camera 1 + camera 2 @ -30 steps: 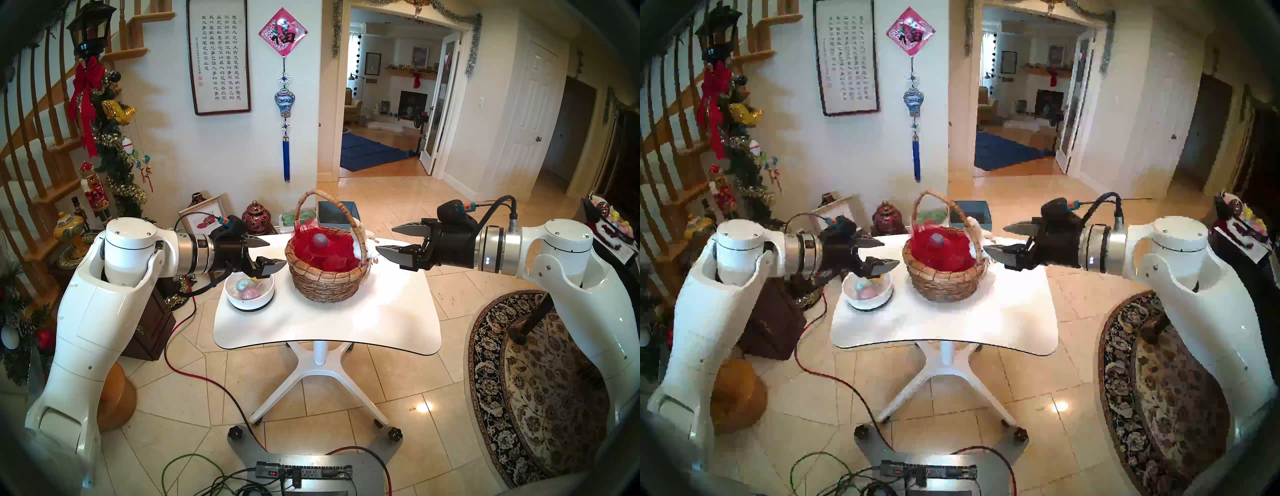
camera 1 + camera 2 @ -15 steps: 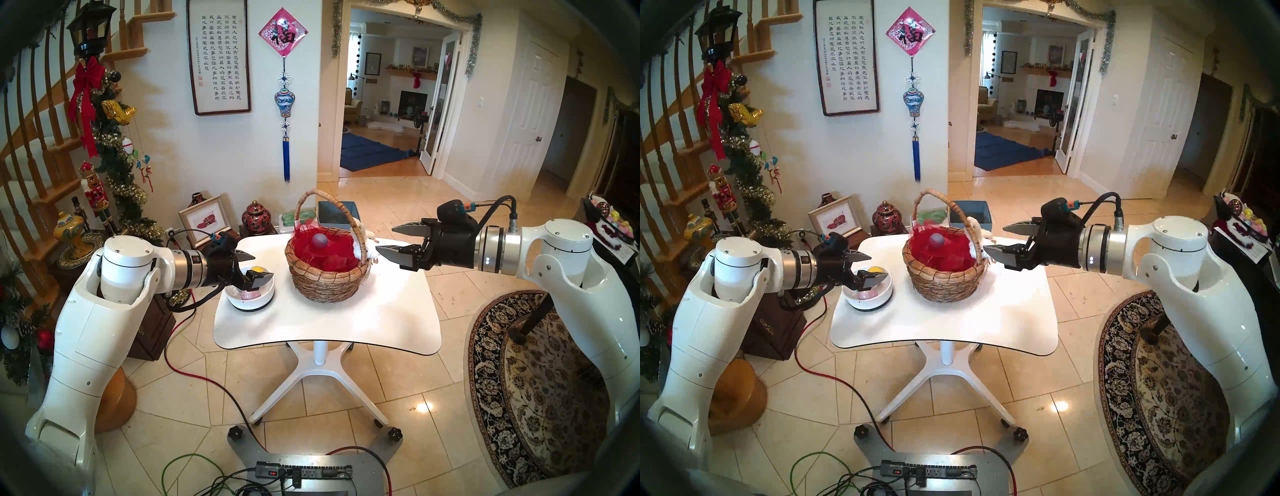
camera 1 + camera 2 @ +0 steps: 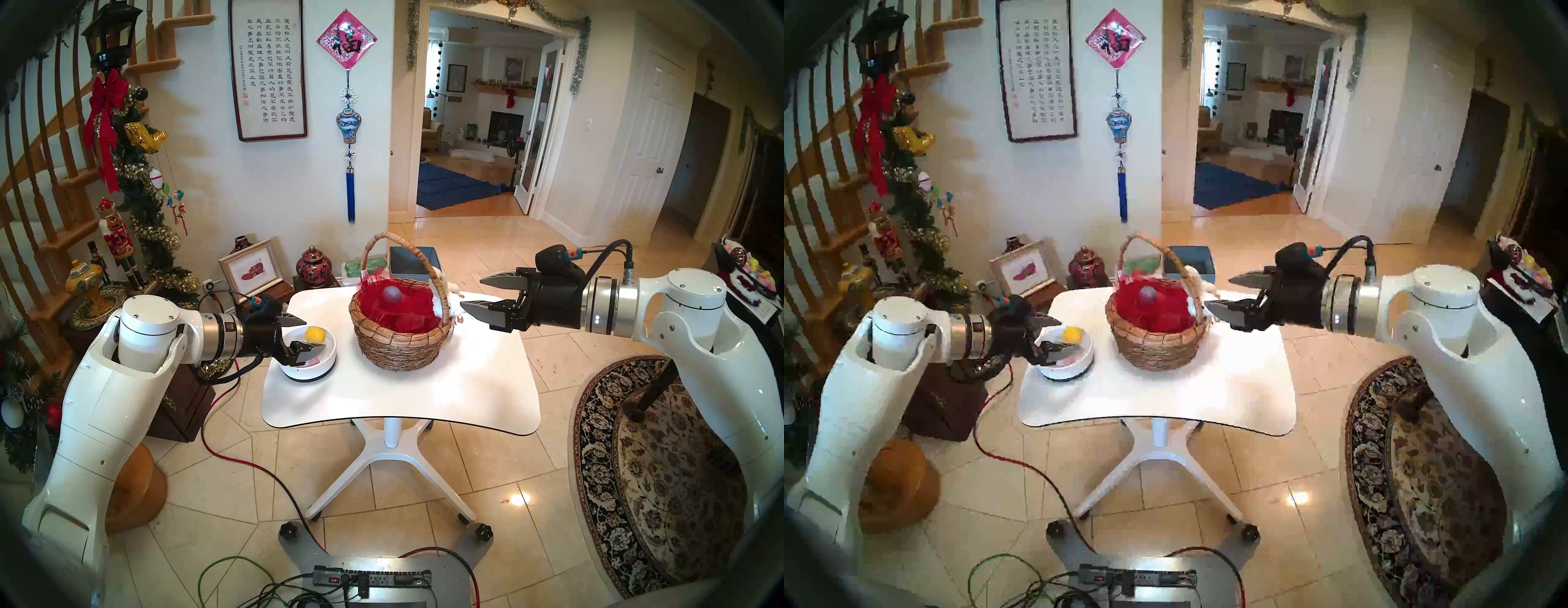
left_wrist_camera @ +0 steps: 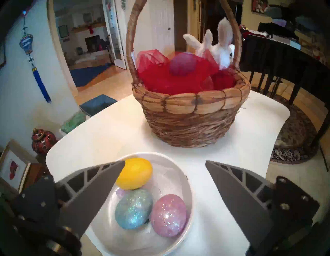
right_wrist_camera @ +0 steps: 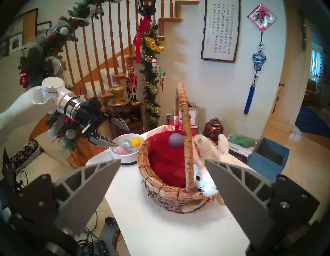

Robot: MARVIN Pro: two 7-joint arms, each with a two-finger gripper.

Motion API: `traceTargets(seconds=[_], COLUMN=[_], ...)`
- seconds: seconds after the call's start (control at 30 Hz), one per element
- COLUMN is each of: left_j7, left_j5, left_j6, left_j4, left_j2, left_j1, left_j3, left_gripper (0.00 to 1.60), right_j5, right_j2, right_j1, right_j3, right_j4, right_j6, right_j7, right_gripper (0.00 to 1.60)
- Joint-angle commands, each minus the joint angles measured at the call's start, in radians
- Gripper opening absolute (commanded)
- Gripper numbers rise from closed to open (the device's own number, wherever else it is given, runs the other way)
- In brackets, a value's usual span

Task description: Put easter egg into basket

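Observation:
The wicker basket [image 3: 401, 339] with red mesh lining and a white plush bunny [image 4: 220, 51] stands on the white table [image 3: 424, 395], with a purple egg [image 3: 391, 295] on the lining. Left of it, a shallow white bowl [image 3: 312, 371] holds a yellow egg [image 4: 134, 173], a blue glitter egg [image 4: 133, 209] and a pink glitter egg [image 4: 167, 215]. My left gripper [image 3: 315, 334] is open and empty, low over the bowl, one finger beside the yellow egg. My right gripper [image 3: 471, 292] is open and empty, hovering just right of the basket by the bunny.
A grey-blue square bin [image 3: 413, 261] and a red lacquer jar [image 3: 313, 265] stand behind the table. A dark cabinet [image 3: 186, 407] is under my left arm. A patterned rug [image 3: 653, 475] lies on the right, and cables and a power strip [image 3: 373, 579] lie at the front.
My left gripper, open throughout, has dropped and drawn back left from beside the basket to just over the bowl, uncovering the yellow egg. The right arm has not moved.

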State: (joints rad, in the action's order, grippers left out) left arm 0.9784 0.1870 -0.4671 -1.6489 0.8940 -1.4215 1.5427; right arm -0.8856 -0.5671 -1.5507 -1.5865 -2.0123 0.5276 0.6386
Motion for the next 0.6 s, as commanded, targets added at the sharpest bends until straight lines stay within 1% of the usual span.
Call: traceTargets(seconds=[0.0,0.1,0.27,0.57], left_j7=[0.027,0.025,0.026,0.030], left_j5=[-0.016,-0.030,-0.038,-0.048], left_j6=[0.069,0.084,0.091,0.083], left_j4=[0.042,0.073,0.107,0.142], left_j2=[-0.025,-0.022,-0.010,0.011], left_j1=[0.052,0.073,0.108,0.154], left_j3=[-0.010,-0.022,-0.034,-0.056], left_gripper=[1.60,1.60,1.60,1.60], right_j5=[0.002,0.002,0.001,0.000], right_j2=[0.001,0.001,0.002,0.003], right_j1=[0.006,0.006,0.006,0.006], right_j3=[-0.006,-0.006,-0.006,-0.005], right_j4=[0.000,0.000,0.000,0.000], right_j6=[-0.004,-0.004,-0.004,-0.004], right_j7=[-0.002,-0.002,-0.003,-0.003], right_gripper=[1.60,1.60,1.60,1.60])
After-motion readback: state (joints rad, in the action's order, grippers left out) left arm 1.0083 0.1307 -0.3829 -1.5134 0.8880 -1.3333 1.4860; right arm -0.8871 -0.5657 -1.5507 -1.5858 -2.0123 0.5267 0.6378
